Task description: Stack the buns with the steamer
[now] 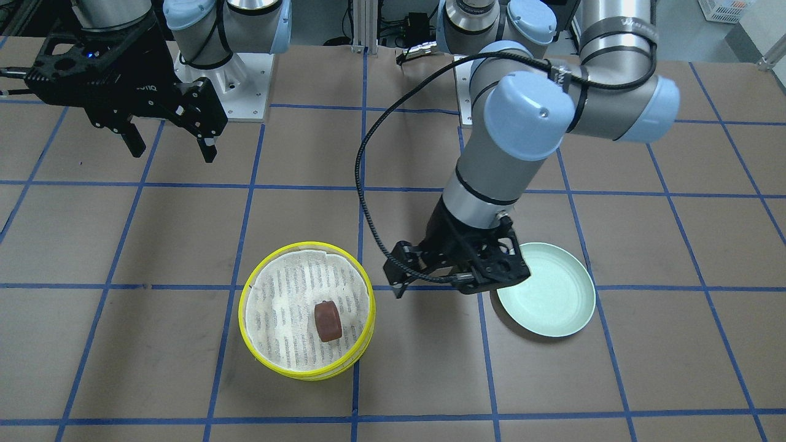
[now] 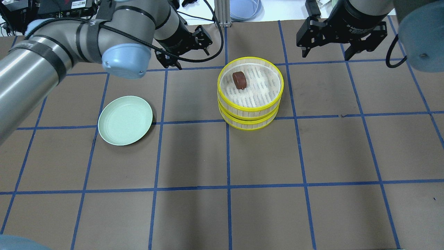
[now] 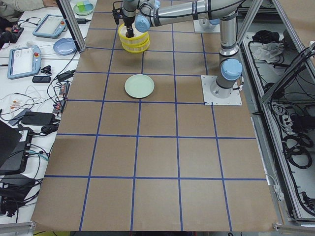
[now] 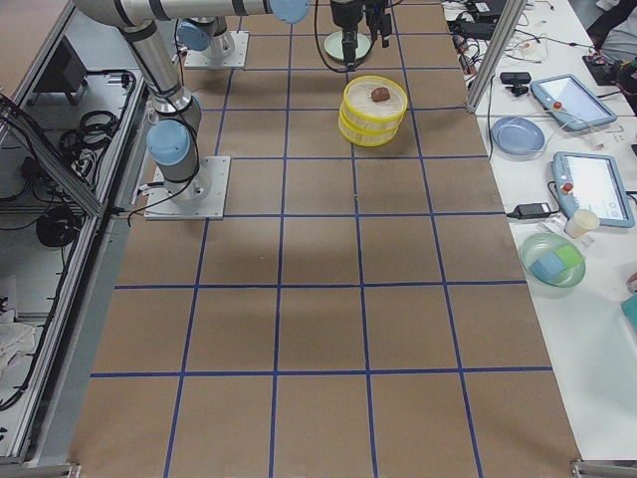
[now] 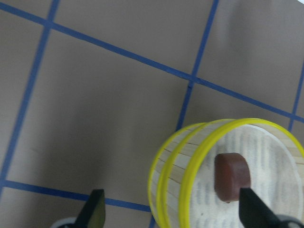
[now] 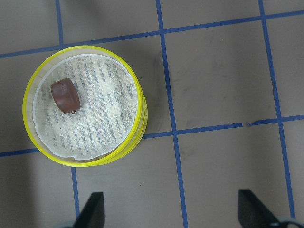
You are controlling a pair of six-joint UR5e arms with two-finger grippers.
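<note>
The steamer [image 2: 250, 118] is two yellow-rimmed tiers stacked one on the other, at the table's middle back. The dark reddish-brown bun [image 2: 239, 80] lies on the top tier's white mesh liner; it also shows in the front view [image 1: 328, 320] and both wrist views [image 5: 232, 175] [image 6: 65, 95]. The pale cream bun is hidden. My left gripper [image 2: 193, 59] is open and empty, just left of the steamer. My right gripper [image 2: 326, 53] is open and empty, above the table behind and to the right of the steamer.
A pale green plate [image 2: 125, 119], with nothing on it, lies on the table left of the steamer, under my left arm. The table is brown with blue tape grid lines. A side bench with tablets and bowls [image 4: 557, 110] stands beyond the far edge.
</note>
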